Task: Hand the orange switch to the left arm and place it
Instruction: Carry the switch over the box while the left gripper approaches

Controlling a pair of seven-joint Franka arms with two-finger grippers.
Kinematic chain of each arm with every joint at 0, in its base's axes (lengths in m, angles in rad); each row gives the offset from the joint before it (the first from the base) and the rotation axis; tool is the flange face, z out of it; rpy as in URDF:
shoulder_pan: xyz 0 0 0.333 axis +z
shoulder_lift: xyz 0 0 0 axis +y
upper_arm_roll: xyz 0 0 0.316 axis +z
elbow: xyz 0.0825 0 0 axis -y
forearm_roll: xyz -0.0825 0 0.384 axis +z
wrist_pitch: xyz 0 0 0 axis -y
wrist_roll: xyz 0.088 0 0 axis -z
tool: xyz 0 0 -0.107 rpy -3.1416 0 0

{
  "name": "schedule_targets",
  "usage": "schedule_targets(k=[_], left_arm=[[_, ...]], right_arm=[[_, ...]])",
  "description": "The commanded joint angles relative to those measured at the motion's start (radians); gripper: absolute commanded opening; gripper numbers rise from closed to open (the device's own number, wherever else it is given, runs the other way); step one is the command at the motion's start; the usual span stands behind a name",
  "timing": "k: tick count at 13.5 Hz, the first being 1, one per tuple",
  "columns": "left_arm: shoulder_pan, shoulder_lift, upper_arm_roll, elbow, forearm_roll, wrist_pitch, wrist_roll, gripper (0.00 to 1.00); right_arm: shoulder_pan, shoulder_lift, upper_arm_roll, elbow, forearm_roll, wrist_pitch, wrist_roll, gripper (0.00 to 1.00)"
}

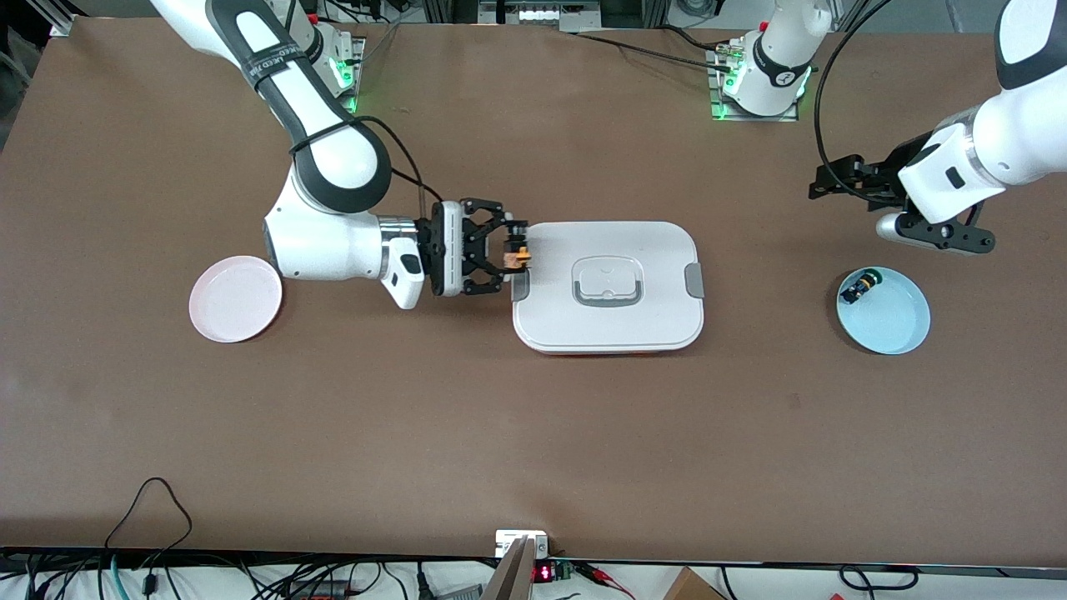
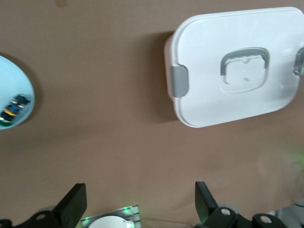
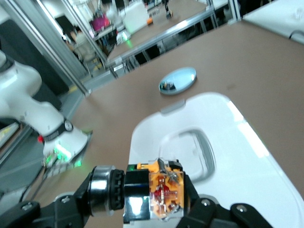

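Note:
My right gripper [image 1: 514, 248] is shut on the orange switch [image 1: 519, 255] and holds it in the air over the edge of the white box [image 1: 650, 250] at the right arm's end. In the right wrist view the orange switch [image 3: 161, 190] sits between the fingers, with the box lid [image 3: 237, 161] below it. My left gripper [image 1: 821, 185] is open and empty, in the air over bare table above the blue plate [image 1: 896, 321]. In the left wrist view the fingers [image 2: 71, 206] stand wide apart, and the box [image 2: 266, 95] and blue plate [image 2: 21, 90] show.
A small black switch with blue and yellow-green parts [image 1: 859, 289] lies in the blue plate. A pink plate [image 1: 235, 298] lies at the right arm's end of the table. The box stands in the middle between the two plates.

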Motion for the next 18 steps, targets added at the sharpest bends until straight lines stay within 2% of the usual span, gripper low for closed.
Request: schedule_targets(k=[1,3,6,9,11,15,18], left_arm=[[0.03,0.043,0.001,0.023,-0.107,-0.066,0.023,1.0],[0.065,0.046,0.002,0.015,-0.27,-0.14,0.028,1.0],[0.072,0.045,0.002,0.006,-0.462,-0.134,0.052,1.0],[0.07,0.013,-0.008,-0.115,-0.702,0.016,0.111,1.0],[0.069,-0.015,-0.033,-0.176,-0.787,0.093,0.117,1.0],[0.072,-0.02,-0.034,-0.297,-1.026,0.168,0.115,1.0],[0.058,-0.021,-0.047,-0.391,-1.152,0.223,0.115,1.0]], right_arm=[[0.034,0.034,-0.004,0.083,0.16,-0.004,0.008,0.12],[0.074,0.055,-0.004,0.121,0.237,0.003,0.008,0.12],[0.142,0.061,-0.004,0.167,0.323,0.109,0.016,0.12],[0.206,0.074,-0.003,0.216,0.365,0.187,0.042,0.12],[0.228,0.084,-0.004,0.251,0.406,0.212,0.047,0.12],[0.231,0.092,-0.004,0.268,0.409,0.229,0.045,0.12],[0.231,0.095,-0.003,0.27,0.409,0.229,0.045,0.12]])
